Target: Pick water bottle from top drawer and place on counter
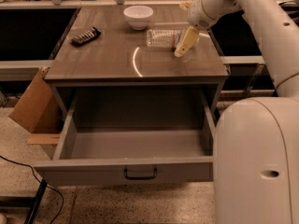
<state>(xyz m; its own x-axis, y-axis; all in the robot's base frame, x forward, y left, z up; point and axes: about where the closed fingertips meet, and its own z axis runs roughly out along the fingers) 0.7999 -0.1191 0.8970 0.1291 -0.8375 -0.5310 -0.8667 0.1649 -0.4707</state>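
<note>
Water bottle (161,37) lying on side on tabletop (112,64), right rear part, near white bowl (138,16); pincer (183,45) at bottle's right end, low over tabletop; fully open; top drawer (126,171) pulled out below; dark flat object (86,35) on tabletop's left; cardboard box (30,108) left of drawer

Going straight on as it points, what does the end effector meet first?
The end effector, beside the clear plastic water bottle, points down: likely the grey-brown wood-grain counter first, though depth is unclear.
</note>
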